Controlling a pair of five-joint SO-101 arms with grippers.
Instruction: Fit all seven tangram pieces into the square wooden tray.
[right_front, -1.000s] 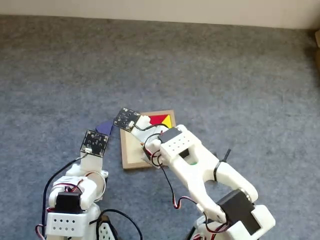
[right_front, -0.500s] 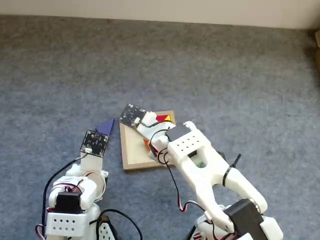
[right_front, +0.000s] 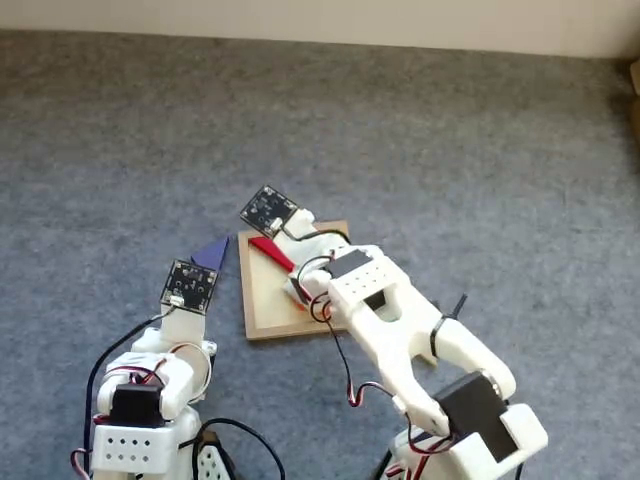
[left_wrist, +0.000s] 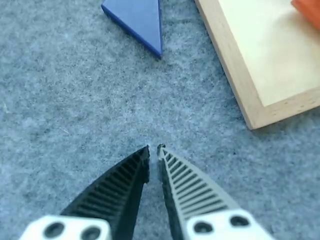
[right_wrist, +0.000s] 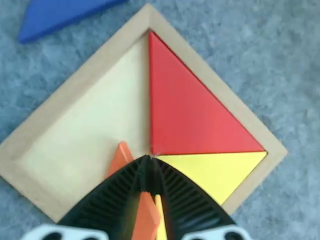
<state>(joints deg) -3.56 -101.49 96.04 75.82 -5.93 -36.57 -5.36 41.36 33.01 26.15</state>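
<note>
The square wooden tray (right_front: 258, 328) lies on the grey carpet between the two arms. In the right wrist view the tray (right_wrist: 75, 86) holds a large red triangle (right_wrist: 185, 115), a yellow triangle (right_wrist: 210, 172) and an orange piece (right_wrist: 119, 156). My right gripper (right_wrist: 150, 159) is shut, its tips at the point where red and yellow meet. A blue triangle (right_front: 210, 252) lies on the carpet just outside the tray's left rim. My left gripper (left_wrist: 152, 149) hovers shut over bare carpet, short of the blue triangle (left_wrist: 137, 17) and beside the tray's corner (left_wrist: 238, 75).
The right arm (right_front: 365, 295) covers most of the tray in the high view, leaving a strip of red (right_front: 270, 252) uncovered. Open grey carpet (right_front: 450, 150) stretches beyond the tray to a pale wall at the far edge.
The right arm has moved its wrist a little toward the tray's far edge, now covering the yellow piece in the high view. The left arm and blue triangle have stayed put.
</note>
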